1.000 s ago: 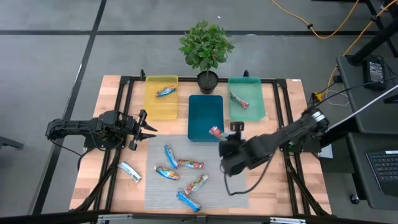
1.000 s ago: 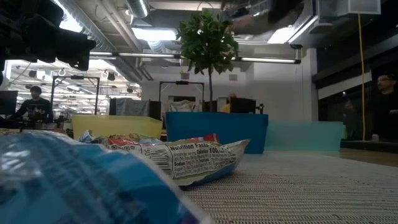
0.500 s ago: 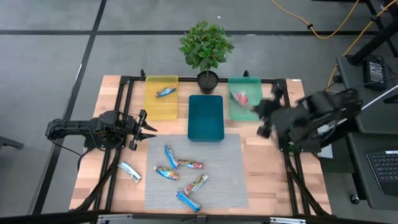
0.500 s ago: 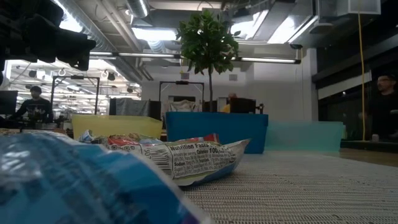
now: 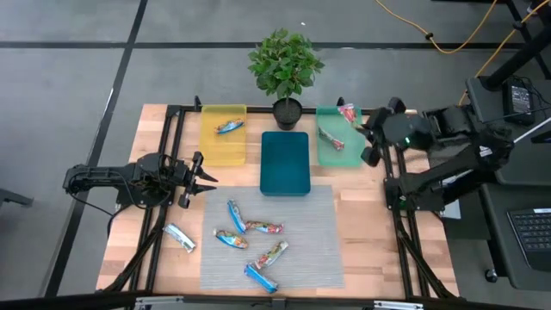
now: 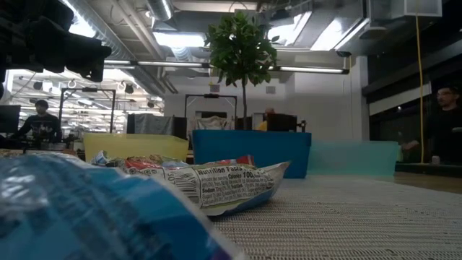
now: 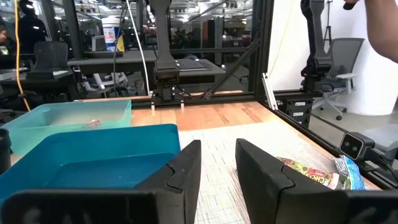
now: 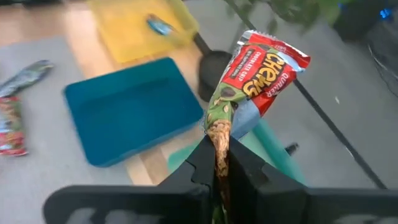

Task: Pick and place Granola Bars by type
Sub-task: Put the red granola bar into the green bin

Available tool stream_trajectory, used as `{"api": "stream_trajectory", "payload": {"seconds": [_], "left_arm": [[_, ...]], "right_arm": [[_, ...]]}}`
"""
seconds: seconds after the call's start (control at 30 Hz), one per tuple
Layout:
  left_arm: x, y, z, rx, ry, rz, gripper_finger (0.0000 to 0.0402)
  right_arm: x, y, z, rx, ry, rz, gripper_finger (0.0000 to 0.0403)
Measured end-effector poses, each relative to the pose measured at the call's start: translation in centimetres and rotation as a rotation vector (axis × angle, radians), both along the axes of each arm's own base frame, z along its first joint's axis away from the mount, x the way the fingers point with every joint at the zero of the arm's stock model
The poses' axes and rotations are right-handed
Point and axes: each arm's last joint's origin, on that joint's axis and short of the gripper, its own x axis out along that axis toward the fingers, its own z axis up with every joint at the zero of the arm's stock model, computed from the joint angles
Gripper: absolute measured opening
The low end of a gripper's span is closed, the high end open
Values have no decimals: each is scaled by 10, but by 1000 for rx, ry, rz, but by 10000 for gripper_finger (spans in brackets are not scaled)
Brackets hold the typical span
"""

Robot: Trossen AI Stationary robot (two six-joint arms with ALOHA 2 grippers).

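My right gripper hangs over the far right corner of the light green tray, shut on a red granola bar. A second red bar lies in that tray. A blue bar lies in the yellow tray. Several bars lie flat on the grey mat, among them a blue one and a red one. A silvery one lies on the wood left of the mat. My left gripper waits open at the table's left. My right gripper pinches the red bar by one crimped end between its two fingers. The fingers slant down from the table's right side. The rest of the bar sticks out beyond the fingertips, tilted and lifted clear above the green tray.
A dark blue tray stands between the yellow and green trays, with a potted plant behind it. Black frame rails run along the table's sides. A person stands in the room at the low view's right.
My right gripper has risen from the near right corner of the dark blue tray. It has swung toward the table's far right with the red bar held shut in it, rolling as it went. It now hangs over the green tray's far right corner.
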Motion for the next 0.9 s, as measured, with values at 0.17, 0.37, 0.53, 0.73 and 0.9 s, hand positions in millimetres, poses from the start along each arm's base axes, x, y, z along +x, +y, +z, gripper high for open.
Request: {"api": "stream_trajectory", "payload": {"seconds": [0.17,0.37,0.53,0.73,0.9], "left_arm": [[0,0,0,0,0,0,97],[0,0,0,0,0,0,93],[0,0,0,0,0,0,95],[0,0,0,0,0,1,97],[0,0,0,0,0,0,93]], "right_arm": [[-3,-30,-1,36,20,-117,29],[2,-61,-18,108,80,-224,30],[13,-84,-54,207,175,-231,30],[22,-108,-101,247,233,-249,30],[27,-120,-133,309,238,-200,30]]}}
